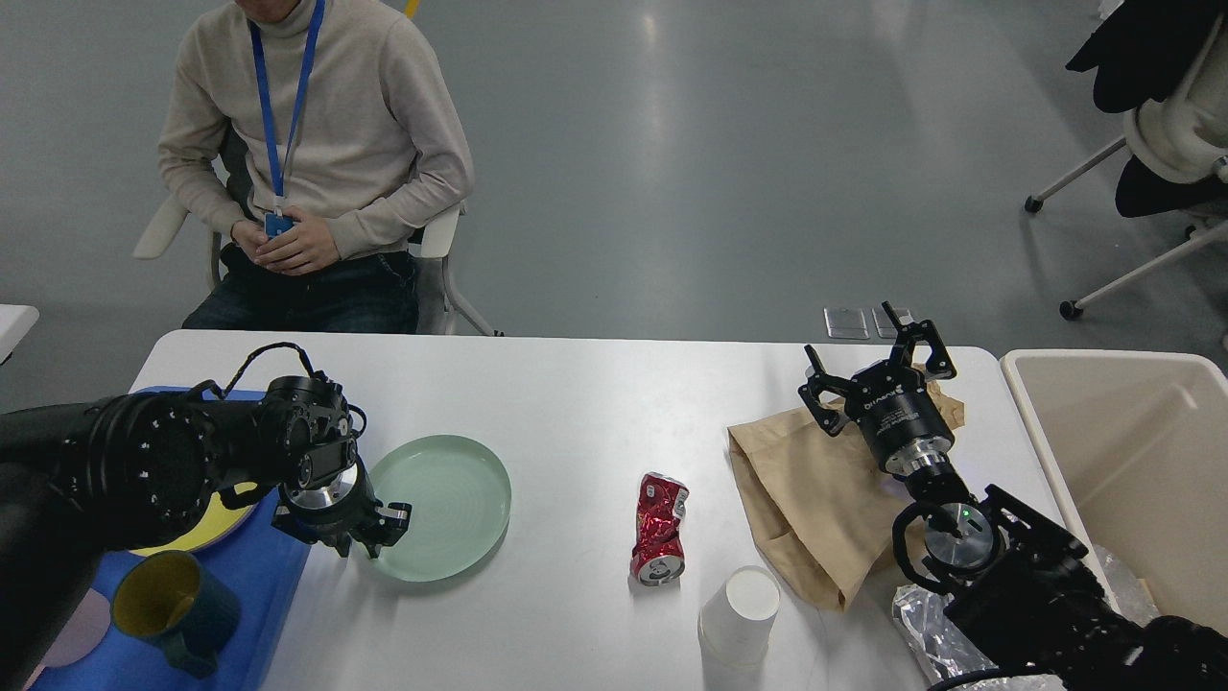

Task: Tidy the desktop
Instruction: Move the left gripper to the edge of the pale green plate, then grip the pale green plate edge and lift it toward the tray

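Surface: desktop [595, 403], white, smooth, rounded corners, spanning most of the view.
Room: grey glossy floor; seated person [312, 163] in beige sweater with blue lanyard at the far edge; office chair [1166, 144] at upper right.
Left end: blue tray [259, 576] holding a yellow plate [206, 533] and a dark mug [177, 609] with yellow interior.
Right end: beige bin [1132, 461] just beside the table edge.
Left gripper [369, 528]: low over the desktop, at the near-left rim of the green plate [446, 504]; fingers seen dark and small, closed.
Right gripper [878, 369]: fingers spread apart, holding nothing, above the far end of the brown paper bag [815, 489].
Centre items: crushed red can [660, 528] lying on the desktop between plate and bag, well apart from both grippers; white paper cup [741, 614] near the front edge, just beside the bag.
Front right: crumpled clear wrap [921, 619], partly hidden by the right arm.
Writing: white lettering on the right gripper body, too small to read; can markings illegible.
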You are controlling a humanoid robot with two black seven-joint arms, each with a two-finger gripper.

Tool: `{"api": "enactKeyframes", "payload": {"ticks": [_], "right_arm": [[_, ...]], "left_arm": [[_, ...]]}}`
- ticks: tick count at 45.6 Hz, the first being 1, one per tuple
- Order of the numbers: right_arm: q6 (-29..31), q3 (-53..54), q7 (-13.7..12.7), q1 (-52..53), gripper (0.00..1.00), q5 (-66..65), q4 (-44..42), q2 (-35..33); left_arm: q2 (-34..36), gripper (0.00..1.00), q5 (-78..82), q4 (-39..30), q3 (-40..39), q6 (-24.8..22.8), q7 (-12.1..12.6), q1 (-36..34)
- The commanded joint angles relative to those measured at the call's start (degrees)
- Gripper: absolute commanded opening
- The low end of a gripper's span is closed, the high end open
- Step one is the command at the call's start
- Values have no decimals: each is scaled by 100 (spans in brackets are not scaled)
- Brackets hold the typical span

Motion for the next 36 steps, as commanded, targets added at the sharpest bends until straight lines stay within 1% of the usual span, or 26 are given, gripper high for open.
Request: {"api": "enactKeyframes", "payload": {"ticks": [1, 6, 15, 20, 36], "right_arm": [[0, 0, -1, 2, 100, 3, 0, 0], [0, 0, -1, 2, 100, -6, 0, 0], [0, 0, -1, 2, 100, 3, 0, 0], [0, 0, -1, 2, 100, 3, 0, 0], [0, 0, -1, 2, 100, 3, 0, 0]], "left_arm": [[34, 0, 0, 21, -1, -495, -15, -63], [61, 0, -8, 21, -1, -759, -15, -195], [70, 0, -8, 29, -27, -777, -15, -239], [96, 0, -8, 29, -255, -786, -15, -309], [412, 0, -8, 29, -317, -1058, -6, -1170]]}}
